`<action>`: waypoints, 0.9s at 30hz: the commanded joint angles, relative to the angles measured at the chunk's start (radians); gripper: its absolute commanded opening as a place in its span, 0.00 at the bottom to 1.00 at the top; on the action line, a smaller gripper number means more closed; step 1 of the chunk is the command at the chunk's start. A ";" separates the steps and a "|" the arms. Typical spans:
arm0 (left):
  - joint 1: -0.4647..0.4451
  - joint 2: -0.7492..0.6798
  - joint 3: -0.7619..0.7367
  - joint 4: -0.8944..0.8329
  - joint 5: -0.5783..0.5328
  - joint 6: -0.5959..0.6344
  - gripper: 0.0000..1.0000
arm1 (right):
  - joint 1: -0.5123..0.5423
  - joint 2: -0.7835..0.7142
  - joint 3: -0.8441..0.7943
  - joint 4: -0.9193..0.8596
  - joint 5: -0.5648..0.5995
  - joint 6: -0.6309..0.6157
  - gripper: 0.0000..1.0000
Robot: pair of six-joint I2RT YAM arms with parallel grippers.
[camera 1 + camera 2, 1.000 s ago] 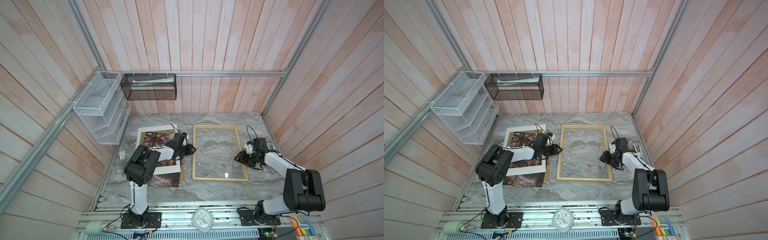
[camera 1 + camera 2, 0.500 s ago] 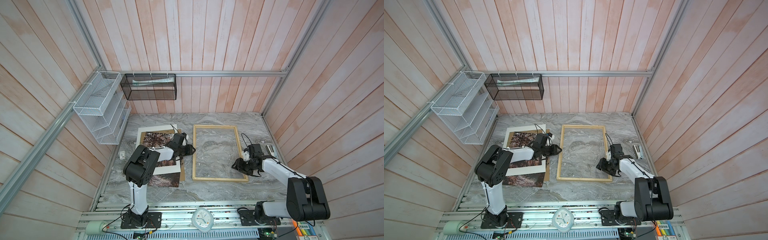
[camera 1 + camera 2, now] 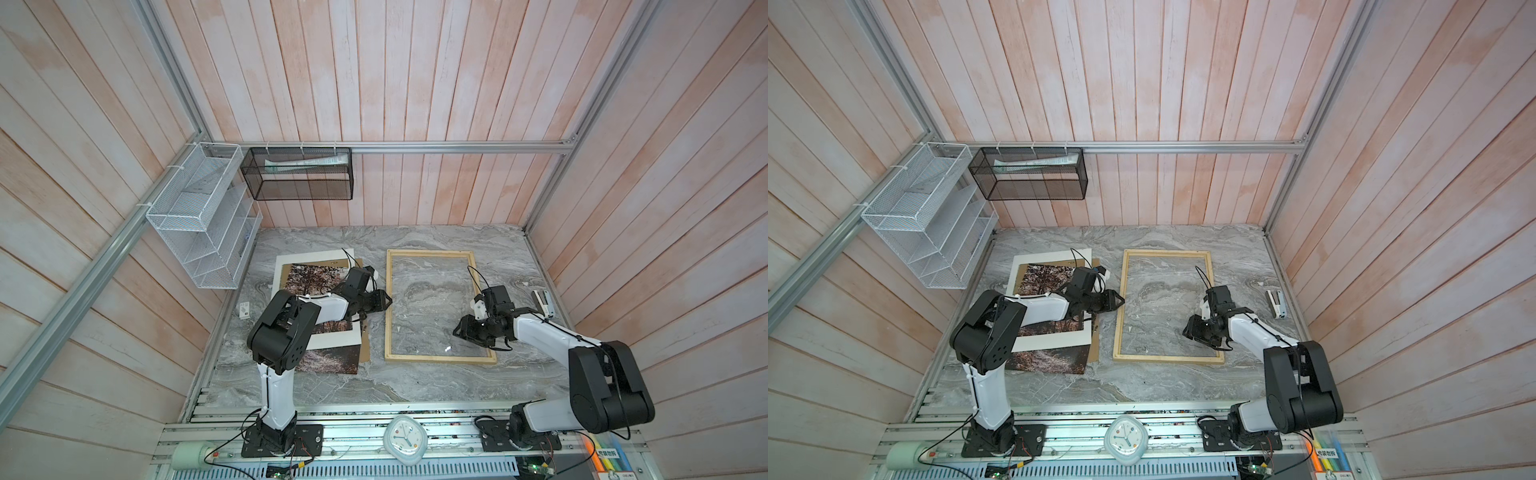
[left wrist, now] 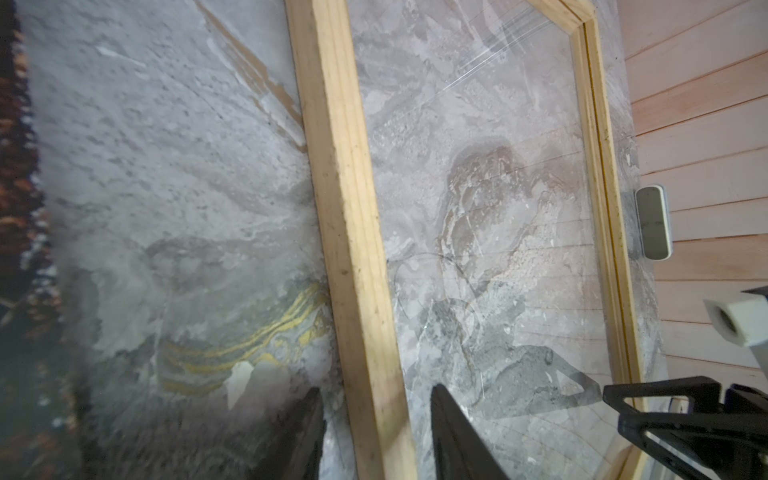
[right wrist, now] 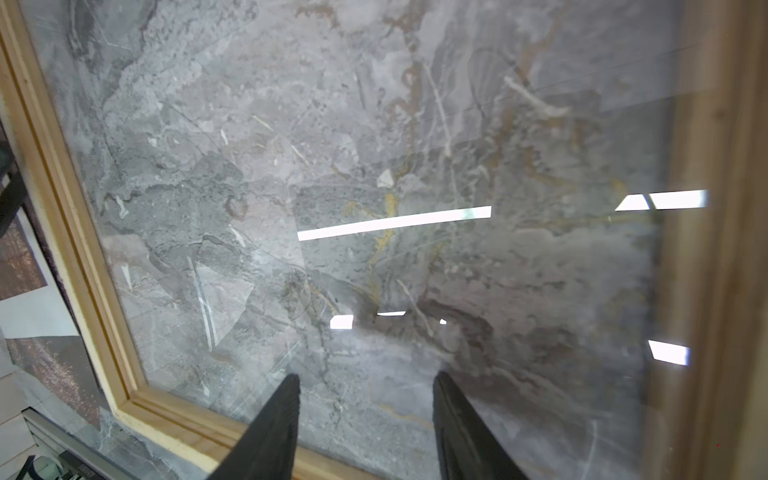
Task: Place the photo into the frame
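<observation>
Straddling the frame point(image 4: 353, 208) with my left gripper point(image 4: 376, 415), fingers parted, I can steady it; right gripper point(image 5: 365, 386) hangs half-open, empty, over glass point(image 5: 374, 166).

Grey marbled surface point(image 3: 332, 390), bearing: pale wooden frame point(image 3: 436, 358) lying flat mid-surface; overlapping pile of brown board point(image 3: 365, 347), photo point(image 3: 328, 361), white mat point(image 3: 332, 340) at left; small white device point(image 3: 542, 302) near right edge
</observation>
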 commanded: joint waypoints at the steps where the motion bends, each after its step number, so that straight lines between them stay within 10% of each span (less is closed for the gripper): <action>1: -0.006 0.009 -0.009 -0.035 -0.016 0.017 0.45 | 0.066 0.060 0.004 -0.072 0.032 0.018 0.53; 14: -0.006 0.013 -0.002 -0.040 -0.018 0.018 0.45 | 0.351 0.187 0.119 -0.025 -0.008 0.094 0.51; 27: -0.006 0.037 0.003 -0.040 -0.022 0.028 0.45 | 0.340 0.031 0.008 -0.156 0.294 0.277 0.59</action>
